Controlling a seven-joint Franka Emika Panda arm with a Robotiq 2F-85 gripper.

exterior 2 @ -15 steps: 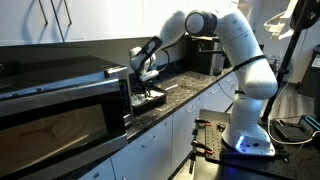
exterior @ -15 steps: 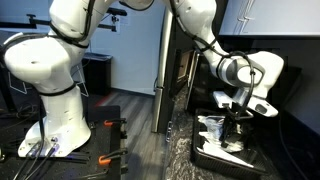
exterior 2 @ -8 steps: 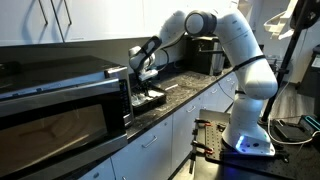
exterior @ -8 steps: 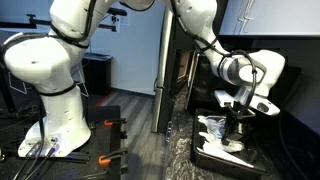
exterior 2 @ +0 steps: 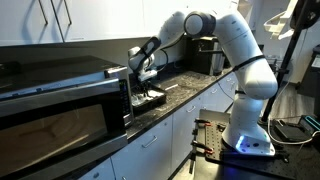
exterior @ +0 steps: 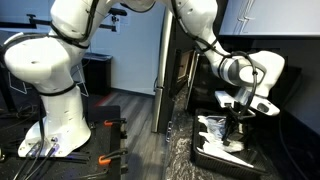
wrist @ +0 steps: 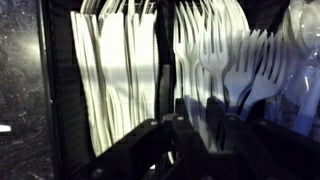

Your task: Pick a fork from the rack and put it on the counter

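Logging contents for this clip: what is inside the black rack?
White plastic knives fill one compartment of the rack, white forks the next. The gripper hides their near ends; the rack's floor is partly covered.

white forks (wrist: 215, 60) and white knives (wrist: 115, 70). the rack (wrist: 52, 100) is black. the desk (wrist: 18, 70) is glossy black with fine grey-white speckles. the hand (wrist: 172, 128) is black, the arm (exterior: 55, 70) white with black joints. white cabinet fronts (exterior 2: 165, 135).

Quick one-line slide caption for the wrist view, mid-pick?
Gripper low over black rack: white forks in one compartment, other white cutlery alongside.
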